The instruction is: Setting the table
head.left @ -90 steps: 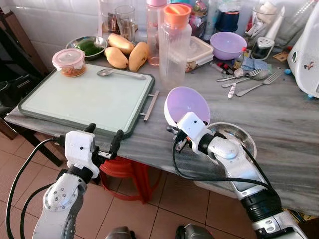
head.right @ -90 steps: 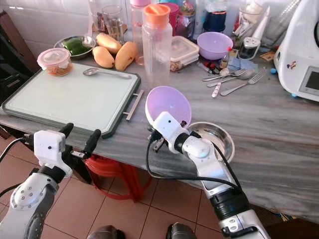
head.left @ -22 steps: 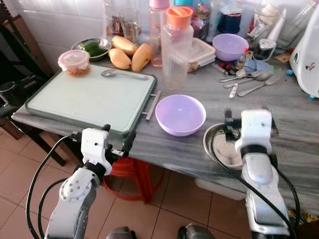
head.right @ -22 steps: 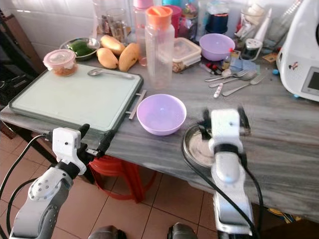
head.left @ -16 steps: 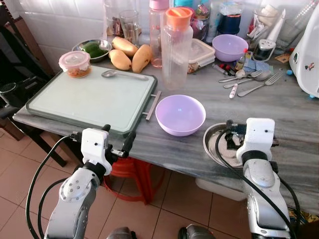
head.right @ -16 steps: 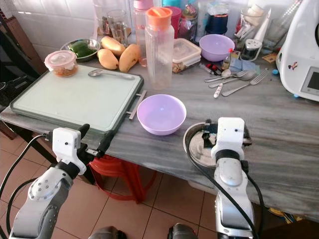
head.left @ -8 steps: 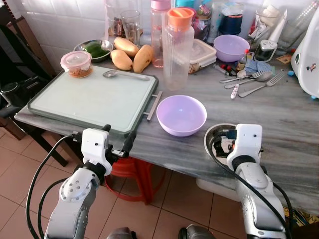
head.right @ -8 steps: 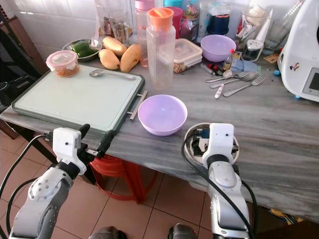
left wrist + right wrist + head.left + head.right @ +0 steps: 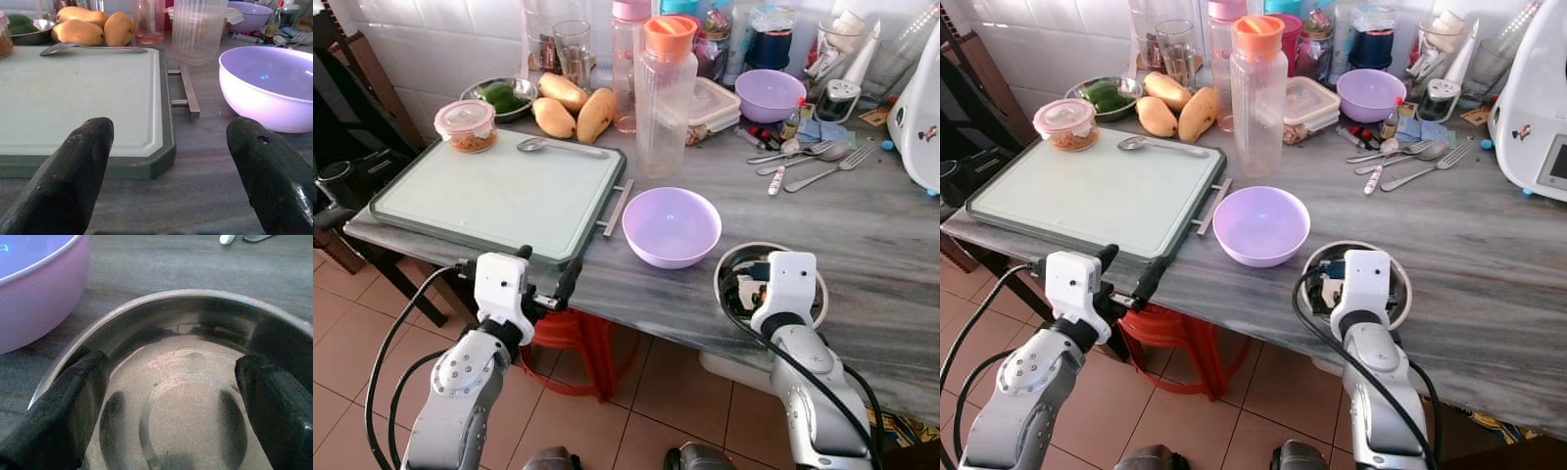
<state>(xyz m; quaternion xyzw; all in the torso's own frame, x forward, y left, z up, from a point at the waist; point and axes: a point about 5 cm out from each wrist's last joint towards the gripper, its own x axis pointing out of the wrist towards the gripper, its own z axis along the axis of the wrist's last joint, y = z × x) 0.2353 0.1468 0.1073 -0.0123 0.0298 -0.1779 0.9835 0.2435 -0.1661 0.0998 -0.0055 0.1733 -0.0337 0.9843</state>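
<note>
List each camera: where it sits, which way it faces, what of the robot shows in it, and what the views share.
Left eye and right eye views: on the head, looking forward and down at the grey marble counter; both silver arms show.
Left wrist view: along the left gripper, open, toward the pale green cutting board.
Right wrist view: along the right gripper, open, into the round steel bowl.
Shared: the lilac plastic bowl appears in all four.

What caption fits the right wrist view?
Open right gripper poised over steel bowl, lilac bowl alongside.
</note>
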